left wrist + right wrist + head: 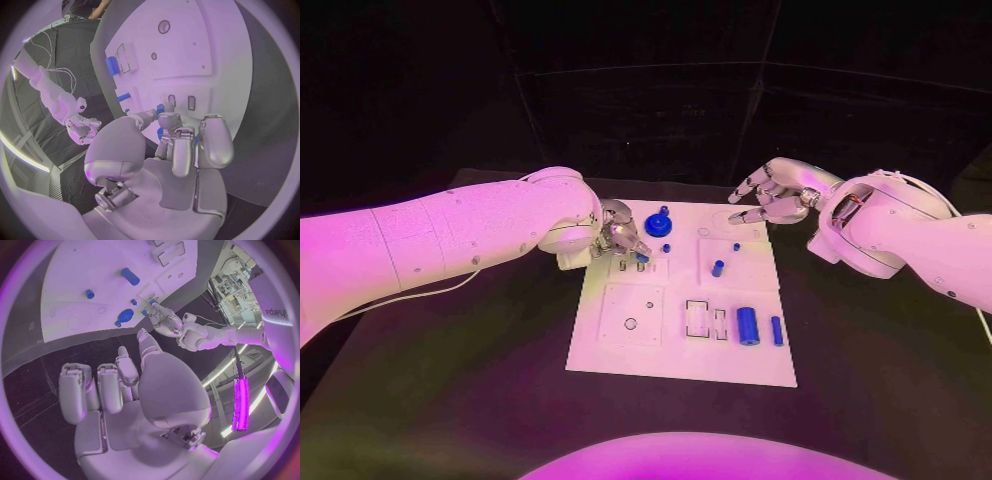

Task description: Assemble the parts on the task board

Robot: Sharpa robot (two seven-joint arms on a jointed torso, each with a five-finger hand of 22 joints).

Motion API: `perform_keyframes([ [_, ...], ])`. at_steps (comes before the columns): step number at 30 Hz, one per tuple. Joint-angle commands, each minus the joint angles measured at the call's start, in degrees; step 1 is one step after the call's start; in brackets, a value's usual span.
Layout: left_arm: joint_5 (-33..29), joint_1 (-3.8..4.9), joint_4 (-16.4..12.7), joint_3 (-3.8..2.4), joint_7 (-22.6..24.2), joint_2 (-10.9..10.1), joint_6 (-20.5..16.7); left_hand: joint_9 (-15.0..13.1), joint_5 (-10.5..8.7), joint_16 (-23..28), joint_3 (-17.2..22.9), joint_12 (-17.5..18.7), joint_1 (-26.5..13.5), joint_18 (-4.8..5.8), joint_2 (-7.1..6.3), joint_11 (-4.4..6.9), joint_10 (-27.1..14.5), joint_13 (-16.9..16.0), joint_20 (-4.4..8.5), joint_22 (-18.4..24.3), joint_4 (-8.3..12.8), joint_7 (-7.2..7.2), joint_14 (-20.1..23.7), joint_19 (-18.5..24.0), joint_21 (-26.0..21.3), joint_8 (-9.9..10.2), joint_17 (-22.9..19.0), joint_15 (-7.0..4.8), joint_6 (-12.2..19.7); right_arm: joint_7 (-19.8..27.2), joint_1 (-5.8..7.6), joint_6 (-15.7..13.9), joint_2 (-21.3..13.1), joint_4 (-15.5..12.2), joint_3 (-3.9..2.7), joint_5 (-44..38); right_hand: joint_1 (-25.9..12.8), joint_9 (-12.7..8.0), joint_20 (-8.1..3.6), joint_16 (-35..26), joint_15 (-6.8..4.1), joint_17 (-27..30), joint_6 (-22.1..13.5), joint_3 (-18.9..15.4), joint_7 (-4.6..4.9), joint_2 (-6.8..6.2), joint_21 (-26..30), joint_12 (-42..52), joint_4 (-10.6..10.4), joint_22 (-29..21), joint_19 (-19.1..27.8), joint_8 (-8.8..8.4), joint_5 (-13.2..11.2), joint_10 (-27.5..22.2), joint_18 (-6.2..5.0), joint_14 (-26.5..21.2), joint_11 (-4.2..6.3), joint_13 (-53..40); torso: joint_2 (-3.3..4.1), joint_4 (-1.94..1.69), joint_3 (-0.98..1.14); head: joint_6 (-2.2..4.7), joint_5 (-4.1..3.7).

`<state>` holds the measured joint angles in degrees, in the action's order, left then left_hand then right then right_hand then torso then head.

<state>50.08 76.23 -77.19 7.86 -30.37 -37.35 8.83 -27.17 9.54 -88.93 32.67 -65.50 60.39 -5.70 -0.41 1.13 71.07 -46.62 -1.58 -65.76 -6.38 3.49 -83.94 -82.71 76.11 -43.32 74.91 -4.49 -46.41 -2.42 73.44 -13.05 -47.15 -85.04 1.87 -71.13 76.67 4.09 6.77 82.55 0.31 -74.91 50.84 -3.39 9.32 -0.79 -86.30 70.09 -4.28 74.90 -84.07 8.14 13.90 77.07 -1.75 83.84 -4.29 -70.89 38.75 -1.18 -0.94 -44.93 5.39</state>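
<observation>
Left hand (620, 240) pinching a small blue part (642, 257) at the task board's (733, 365) far left corner.
Right hand (776, 194) fingers curled, empty, beyond the far right corner. Round-headed blue knob (658, 222) adjacent; smooth blue cylinder (749, 326) near the right edge.

Two smooth white arm shells; a thin cable runs along the left arm (444, 245) and another over the right arm (920, 235). Silver segmented left hand (620, 240) and right hand (776, 195), rounded thumb housings.
</observation>
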Motion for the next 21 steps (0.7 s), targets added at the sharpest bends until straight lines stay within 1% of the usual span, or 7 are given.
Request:
perform_keyframes([
  [1,-0.38,-0.01,-0.59,0.36,0.65,-0.64,-3.25,-0.07,0.3,-0.28,9.86,-0.36,-0.54,1.05,-0.03,-0.1,0.47,-0.11,-0.06,-0.09,9.64,-0.12,-5.65,-0.13,0.18,-0.2,13.23,-0.11,-0.46,-0.12,0.12,-0.35,-0.06,0.13,-0.04,-0.09,0.05,0.06,-0.51,-0.32,-0.43,-2.88,0.4,-0.31,-0.09,0.36,0.31,0.35,-0.15,7.2,-0.36,0.19,0.32,0.12,-0.18,3.46,0.11,-0.06,-0.02,0.02,-0.06,0.02,0.08],
  [2,-0.38,-0.03,-0.64,0.43,0.61,-0.73,-3.31,-0.07,0.3,-0.28,9.86,-0.36,-0.54,1.05,-0.03,-0.1,0.47,-0.11,-0.06,-0.09,9.64,-0.12,-5.65,-0.13,0.18,-0.2,13.23,-0.11,-0.46,-0.12,0.12,-0.38,-0.06,0.15,-0.04,-0.09,0.03,0.06,-0.51,-0.35,-0.43,-2.84,0.41,-0.33,-0.09,0.39,0.32,0.32,-0.18,7.18,-0.34,0.2,0.35,0.1,-0.18,3.46,0.12,-0.02,-0.03,0.0,-0.03,-0.01,0.11],
  [6,0.28,-0.27,-1.02,0.79,0.35,-1.23,-3.64,-0.07,0.36,-0.27,9.95,-0.32,-0.56,1.06,-0.07,-0.09,0.46,-0.04,-0.06,-0.13,9.68,-0.13,-5.65,-0.15,0.21,-0.21,13.21,-0.12,-0.49,-0.02,0.12,-1.15,-0.08,0.33,-0.03,-0.08,0.03,0.06,-0.51,-0.35,-0.43,-2.84,0.41,-0.33,-0.09,0.39,0.32,0.32,-0.18,7.18,-0.34,0.2,0.35,0.1,-0.18,3.46,0.12,-0.02,0.0,0.05,-0.04,0.02,0.2],
  [7,0.53,-0.36,-1.07,0.86,0.3,-1.3,-3.69,-0.07,0.36,-0.27,9.95,-0.32,-0.56,1.06,-0.07,-0.09,0.46,-0.04,-0.06,-0.13,9.68,-0.13,-5.65,-0.15,0.21,-0.21,13.21,-0.12,-0.49,0.08,0.12,-1.61,-0.08,0.41,-0.03,0.0,0.03,0.06,-0.52,-0.47,-0.43,-2.65,0.41,-0.34,-0.09,0.4,0.43,0.22,-0.19,6.98,-0.2,0.2,0.36,0.03,-0.23,3.41,0.12,0.07,0.0,0.1,-0.1,-0.04,0.21],
  [9,0.81,-0.5,-1.16,0.95,0.21,-1.36,-3.74,-0.07,0.37,-0.29,9.98,-0.32,-0.57,1.08,-0.08,-0.08,0.47,-0.04,-0.05,-0.21,9.7,-0.13,-5.66,-0.17,0.25,-0.21,13.26,-0.12,-0.5,0.32,0.12,-2.44,-0.08,0.55,-0.03,0.44,0.16,0.02,-0.57,-1.92,-0.48,-0.6,0.39,-0.54,-0.12,0.6,1.5,-1.18,-0.33,4.97,1.21,0.31,0.63,-0.93,-0.72,2.87,0.17,1.37,-0.02,0.09,-0.15,-0.06,0.18],
  [16,1.55,-0.77,-1.25,1.11,0.03,-1.26,-3.89,-0.07,0.37,-0.29,9.98,-0.32,-0.57,1.08,-0.08,-0.08,0.47,-0.04,-0.05,-0.21,9.7,-0.13,-5.66,-0.17,0.25,-0.21,13.26,-0.12,-0.5,1.56,0.12,-5.6,0.0,1.09,-0.03,3.28,0.94,-0.08,-0.76,-5.64,-0.65,3.96,0.25,-1.21,-0.22,1.18,4.42,-5.03,-0.63,0.06,4.52,0.63,1.08,-3.44,-1.84,1.62,0.3,4.85,0.04,0.18,-0.15,0.08,0.25],
  [21,1.9,-0.81,-1.2,1.14,-0.08,-1.14,-3.75,-0.06,0.4,-0.29,10.03,-0.33,-0.59,1.08,-0.09,-0.07,0.49,-0.05,-0.05,-0.22,9.72,-0.14,-5.66,-0.18,0.26,-0.21,13.27,-0.13,-0.53,1.72,0.12,-6.15,0.11,1.27,-0.03,3.89,1.07,-0.09,-0.79,-6.16,-0.69,4.48,0.21,-1.37,-0.24,1.32,4.79,-5.67,-0.74,-0.46,4.82,0.71,1.12,-3.78,-1.95,1.51,0.32,5.45,0.12,0.2,-0.16,-0.03,0.21],
])
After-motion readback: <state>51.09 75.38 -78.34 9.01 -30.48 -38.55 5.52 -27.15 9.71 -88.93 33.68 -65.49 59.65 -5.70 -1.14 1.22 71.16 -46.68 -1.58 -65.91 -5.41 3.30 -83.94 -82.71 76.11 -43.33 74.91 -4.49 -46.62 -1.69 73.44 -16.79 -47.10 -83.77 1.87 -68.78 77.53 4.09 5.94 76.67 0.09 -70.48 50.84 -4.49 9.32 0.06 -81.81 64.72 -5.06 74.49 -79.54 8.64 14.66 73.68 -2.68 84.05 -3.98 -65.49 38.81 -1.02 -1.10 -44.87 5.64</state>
